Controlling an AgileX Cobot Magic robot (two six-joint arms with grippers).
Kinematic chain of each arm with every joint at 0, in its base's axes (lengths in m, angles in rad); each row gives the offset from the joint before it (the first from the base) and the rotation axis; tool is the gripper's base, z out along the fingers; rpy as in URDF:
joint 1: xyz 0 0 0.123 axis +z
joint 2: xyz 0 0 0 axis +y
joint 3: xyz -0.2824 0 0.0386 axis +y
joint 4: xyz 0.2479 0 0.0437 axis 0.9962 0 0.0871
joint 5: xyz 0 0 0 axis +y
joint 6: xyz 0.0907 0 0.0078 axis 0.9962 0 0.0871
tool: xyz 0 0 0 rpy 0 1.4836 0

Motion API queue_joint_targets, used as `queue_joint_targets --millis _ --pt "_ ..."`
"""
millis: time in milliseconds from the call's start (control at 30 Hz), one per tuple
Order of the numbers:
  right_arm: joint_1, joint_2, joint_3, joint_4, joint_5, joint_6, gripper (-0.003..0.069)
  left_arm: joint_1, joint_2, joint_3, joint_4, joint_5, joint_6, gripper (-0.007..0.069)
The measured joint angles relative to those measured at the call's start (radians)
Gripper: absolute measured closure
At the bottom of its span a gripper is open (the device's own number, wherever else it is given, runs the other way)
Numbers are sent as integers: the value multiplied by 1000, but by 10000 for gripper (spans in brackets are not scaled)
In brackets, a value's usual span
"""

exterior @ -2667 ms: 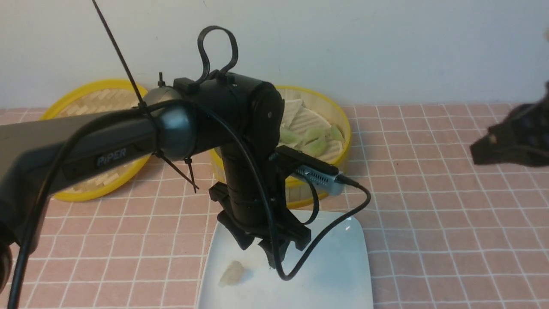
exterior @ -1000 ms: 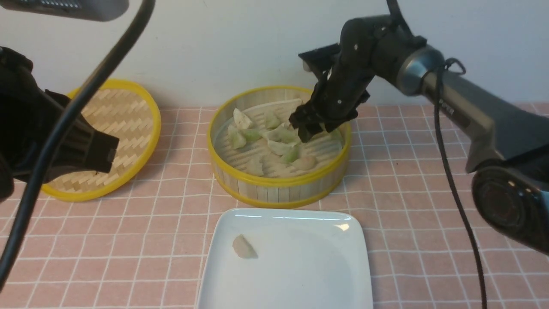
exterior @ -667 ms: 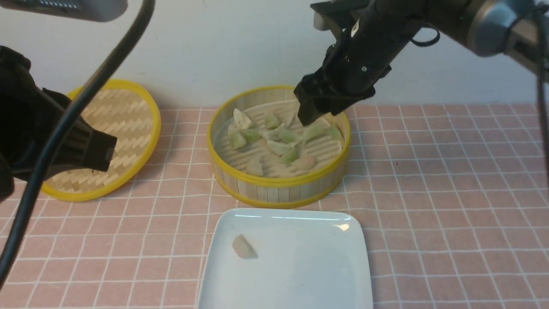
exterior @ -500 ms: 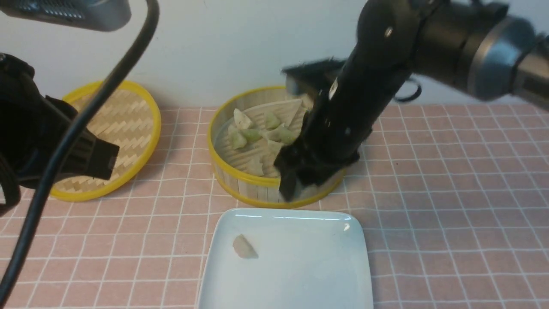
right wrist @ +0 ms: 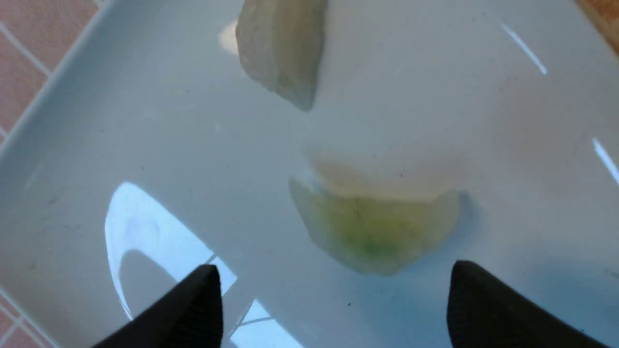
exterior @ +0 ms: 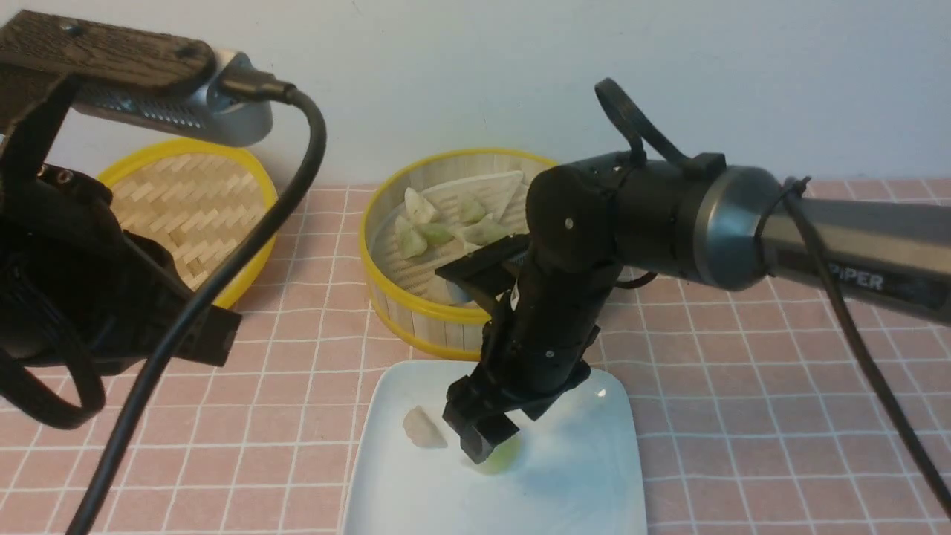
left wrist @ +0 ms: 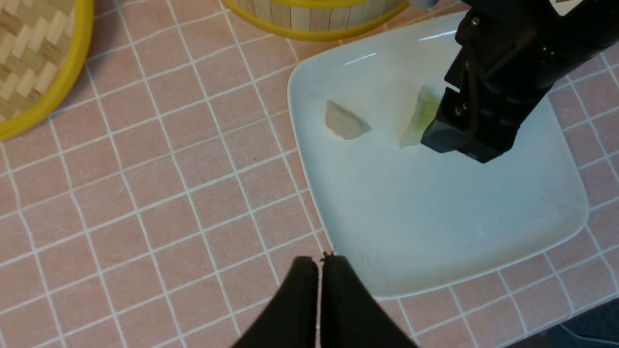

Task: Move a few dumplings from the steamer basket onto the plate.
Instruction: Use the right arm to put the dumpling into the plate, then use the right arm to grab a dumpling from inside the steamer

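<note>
The white plate (exterior: 587,475) lies at the front with two dumplings on it: a beige one (exterior: 423,429) and a pale green one (exterior: 502,461). My right gripper (exterior: 484,447) hangs low over the green dumpling (right wrist: 375,227), jaws open, fingertips apart on either side and not touching it. The beige dumpling (right wrist: 280,48) lies a little beyond. Behind the plate, the steamer basket (exterior: 416,312) holds several more dumplings (exterior: 446,227); the right arm hides its right half. My left gripper (left wrist: 320,261) is shut and empty, above the tablecloth to the left of the plate.
The flat woven yellow-rimmed lid (exterior: 193,200) lies at the back left. My left arm and its camera cable (exterior: 186,312) fill the left foreground. A pink checked cloth (exterior: 743,371) covers the table; a pale wall stands right behind the basket.
My right arm came from the basket down to the plate with a green dumpling. Its jaws opened and the dumpling now lies on the plate. The left arm moved well up and to the left.
</note>
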Motion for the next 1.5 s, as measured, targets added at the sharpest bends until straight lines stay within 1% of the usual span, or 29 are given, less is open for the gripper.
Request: queue_joint_targets --millis 33,67,133,233,300,467,533,700,833,867,933,967,1033,1067,1100,1133,1167,1200,1300,1500 --pt "0 0 -4 -2 1 0 74 0 0 0 0 0 0 631" --pt "0 0 -38 -21 19 0 46 0 0 0 0 1 0 631" --pt "-5 0 -100 -51 37 0 26 0 0 0 0 8 0 631" --pt "-36 0 -197 -115 26 14 20 0 0 0 0 25 0 631" --pt "-78 7 -246 -140 6 22 21 0 0 0 0 27 0 631" --pt "-187 107 -384 -138 -6 2 35 0 0 0 0 28 -1 631" --pt "-212 179 -437 -134 -6 -11 38 0 0 0 0 28 -1 631" --pt "-224 348 -573 -127 1 -31 44 0 0 0 0 28 -1 631" --pt "-222 428 -645 -104 14 -45 53 0 0 0 0 29 -1 631" --pt "-222 445 -665 -105 19 -42 64 0 0 0 0 29 -2 631" --pt "-222 465 -689 -112 29 -22 114 0 0 0 0 29 -5 631" --pt "-222 470 -696 -110 29 -8 159 0 0 0 0 29 -5 631" --pt "-222 473 -703 -112 39 19 287 0 0 0 -4 29 -8 631" --pt "-222 473 -704 -112 41 19 305 0 0 0 -5 29 -8 631" --pt "-222 475 -717 -115 58 28 464 0 0 0 -12 30 -9 631" --pt "-222 475 -722 -115 63 30 493 0 0 0 -12 30 -9 631" --pt "-222 475 -750 -116 91 36 589 0 0 0 -18 30 -10 631" --pt "-222 475 -771 -115 108 40 624 0 0 0 -19 30 -11 631" --pt "-222 475 -841 -123 126 45 661 0 0 0 -21 30 -12 631" --pt "-222 415 -928 -124 127 45 672 0 0 0 -26 30 -12 631"
